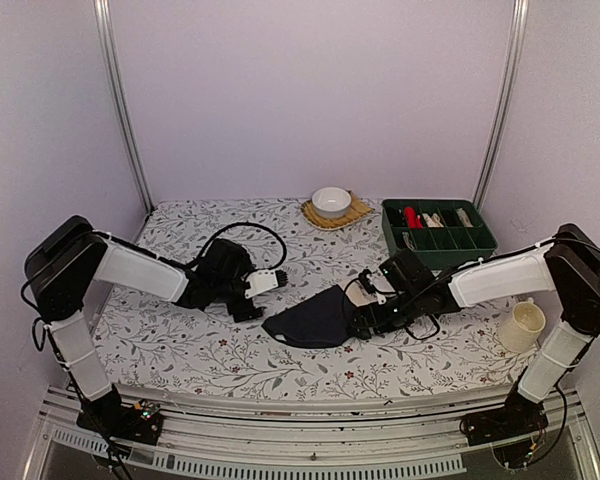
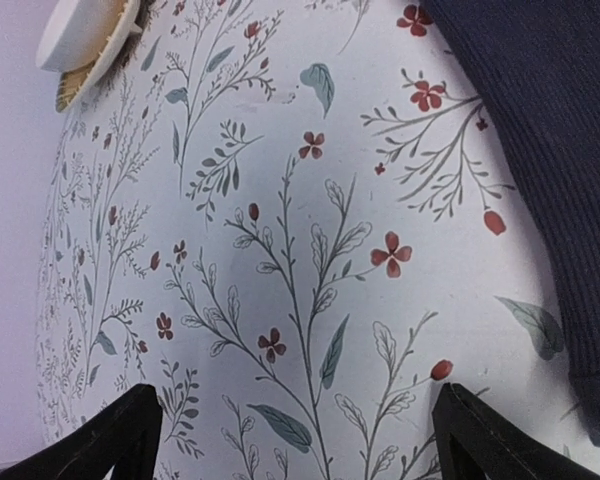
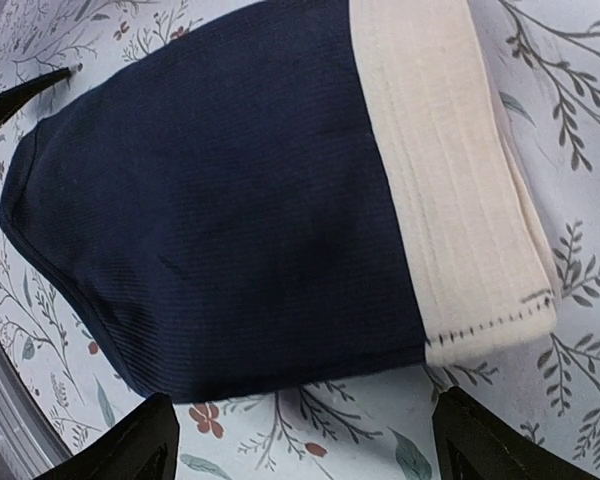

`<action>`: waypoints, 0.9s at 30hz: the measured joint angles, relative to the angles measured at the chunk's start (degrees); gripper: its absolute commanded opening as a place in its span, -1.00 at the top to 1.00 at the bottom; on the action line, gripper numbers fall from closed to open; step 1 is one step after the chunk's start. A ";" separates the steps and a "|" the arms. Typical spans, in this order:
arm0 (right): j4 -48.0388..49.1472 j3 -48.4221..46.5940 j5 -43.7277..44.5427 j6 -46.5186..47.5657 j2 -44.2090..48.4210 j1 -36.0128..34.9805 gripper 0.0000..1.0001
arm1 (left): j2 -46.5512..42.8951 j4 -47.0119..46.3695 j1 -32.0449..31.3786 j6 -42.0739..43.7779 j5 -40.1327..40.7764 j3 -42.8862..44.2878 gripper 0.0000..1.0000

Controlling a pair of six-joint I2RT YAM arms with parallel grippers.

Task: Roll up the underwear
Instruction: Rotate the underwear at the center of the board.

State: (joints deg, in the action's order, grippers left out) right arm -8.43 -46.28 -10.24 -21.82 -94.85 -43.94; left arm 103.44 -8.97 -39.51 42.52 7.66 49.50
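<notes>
Navy underwear (image 3: pixel 220 200) lay flat on bench (image 2: pixel 280 200) | left pincer (image 2: pixel 298 440) wide open, empty, beside it | right pincer (image 3: pixel 300 440) gaped empty above it | risk: one-corner pinch could bunch cloth, skewing roll.

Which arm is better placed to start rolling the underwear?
Right. The right gripper is open at the edge of the underwear, with cloth filling its view. The left gripper, also open, is over bare tablecloth beside the garment.
</notes>
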 measured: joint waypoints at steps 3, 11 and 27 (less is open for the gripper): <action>-0.04 -3.82 -0.96 0.85 -3.45 0.09 -0.84 | -0.17 -2.45 -1.27 1.64 0.68 -1.20 -0.95; -2.16 -15.04 -2.16 4.09 -12.33 3.52 -0.89 | -4.24 -5.64 -9.44 6.05 -0.28 -7.13 -0.95; -13.81 -39.34 -1.27 12.70 -26.47 7.52 -0.92 | 3.93 -2.67 -29.68 0.15 -3.61 4.00 -0.97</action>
State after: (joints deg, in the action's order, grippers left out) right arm -22.24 -85.62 -11.51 -9.13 -121.32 -36.42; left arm 107.37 -11.64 -69.19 42.68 4.05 53.49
